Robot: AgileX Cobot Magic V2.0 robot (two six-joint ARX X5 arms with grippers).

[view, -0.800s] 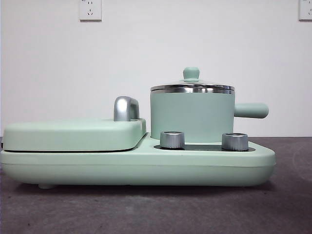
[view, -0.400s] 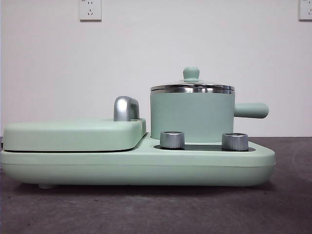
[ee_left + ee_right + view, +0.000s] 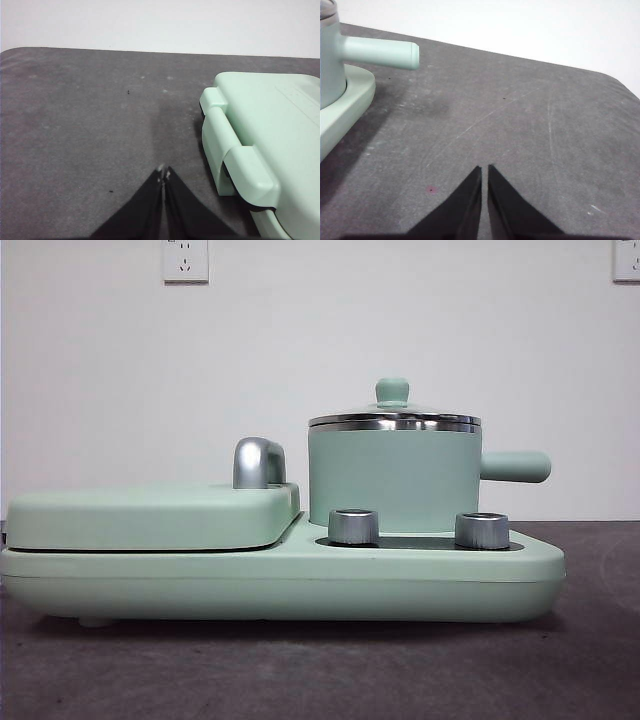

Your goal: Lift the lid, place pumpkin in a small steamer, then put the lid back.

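The small steamer [image 3: 395, 480], a mint-green pot with a stubby side handle [image 3: 515, 466], stands on the right half of the mint-green cooker base [image 3: 280, 585]. The lid [image 3: 394, 418], steel-rimmed with a mint knob, sits shut on it. The pumpkin is out of view. My left gripper [image 3: 164, 172] is shut and empty above the dark table, beside the griddle cover's hinge end [image 3: 235, 150]. My right gripper [image 3: 484, 169] is shut and empty above the table, off the end of the steamer's handle [image 3: 380, 52]. Neither gripper shows in the front view.
A flat mint-green griddle cover [image 3: 150, 515] with a steel handle [image 3: 258, 462] fills the cooker's left half. Two steel dials [image 3: 353, 526] sit at the base front. The dark grey table [image 3: 520, 125] extends right of the cooker; a white wall stands behind.
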